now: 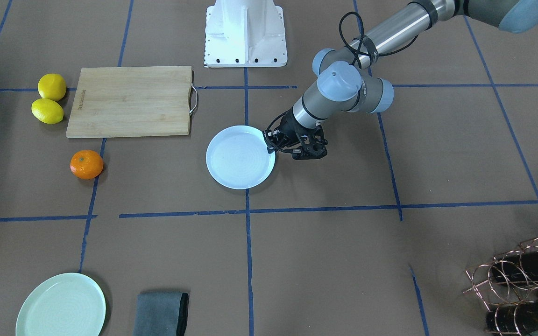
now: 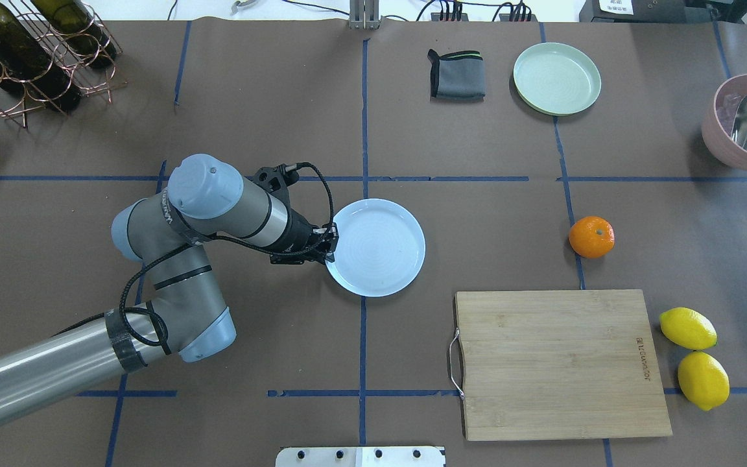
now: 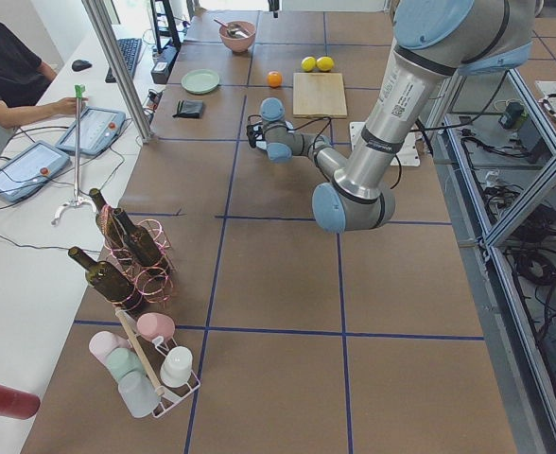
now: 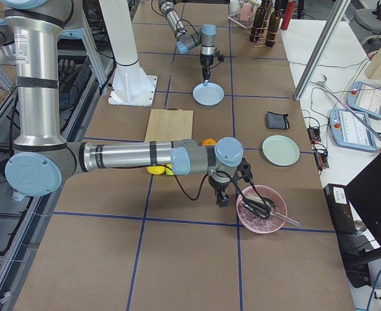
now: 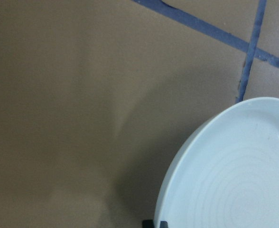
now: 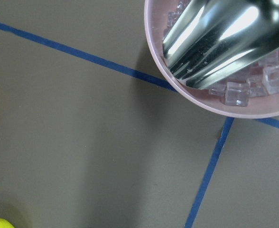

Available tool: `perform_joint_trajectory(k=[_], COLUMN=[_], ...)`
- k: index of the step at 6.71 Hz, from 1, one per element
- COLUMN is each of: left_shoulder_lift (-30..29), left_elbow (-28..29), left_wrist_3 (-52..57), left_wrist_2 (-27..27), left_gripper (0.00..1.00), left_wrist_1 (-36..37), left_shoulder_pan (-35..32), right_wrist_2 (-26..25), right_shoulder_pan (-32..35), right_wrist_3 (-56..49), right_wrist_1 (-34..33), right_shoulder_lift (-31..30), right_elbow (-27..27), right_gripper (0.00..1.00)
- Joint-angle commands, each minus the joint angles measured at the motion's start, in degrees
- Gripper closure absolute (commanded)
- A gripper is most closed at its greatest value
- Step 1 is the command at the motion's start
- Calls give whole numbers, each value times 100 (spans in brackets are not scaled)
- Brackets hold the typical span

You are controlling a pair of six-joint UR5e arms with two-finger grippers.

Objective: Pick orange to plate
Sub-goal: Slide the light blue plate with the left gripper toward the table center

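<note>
The small round bright-orange fruit (image 2: 591, 237) with a greenish dimple lies well right of the pale bluish-white ringed plate (image 2: 386, 259). The left gripper (image 2: 331, 245) has its jaws clamped on that plate's rim. The right gripper (image 4: 223, 201) is open.

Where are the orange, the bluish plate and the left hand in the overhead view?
orange (image 2: 591, 237), overhead view, middle of the fruit
plate (image 2: 383, 250), overhead view, bare centre
left hand (image 2: 332, 242), overhead view, between its fingertips by the plate's rim

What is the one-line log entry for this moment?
left gripper: at plate rim, grip unclear | right gripper: near pink bowl, open | orange: apart from plate, not picked
</note>
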Motion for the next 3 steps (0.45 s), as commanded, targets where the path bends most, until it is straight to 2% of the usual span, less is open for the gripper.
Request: perform_joint_trajectory(k=[1,2,3], left_shoulder_lift=[49,67,93], left_elbow=[-379,-565,-636], left_wrist_3=[0,-43,-53], left_wrist_2=[28,19,19], left_gripper=[39,38,38], left_wrist_1=[-18,-19,-19], left_shoulder_pan=[-61,-166,-193], right_wrist_2=[9,1,-17], right_shoulder_pan=[-239,-467,-730], right_wrist_3=[37,46,855], right_wrist_1=[540,874,1033], right_shoulder_lift=[-37,-45,-28], right_elbow=[1,9,96], right_gripper=[2,8,2])
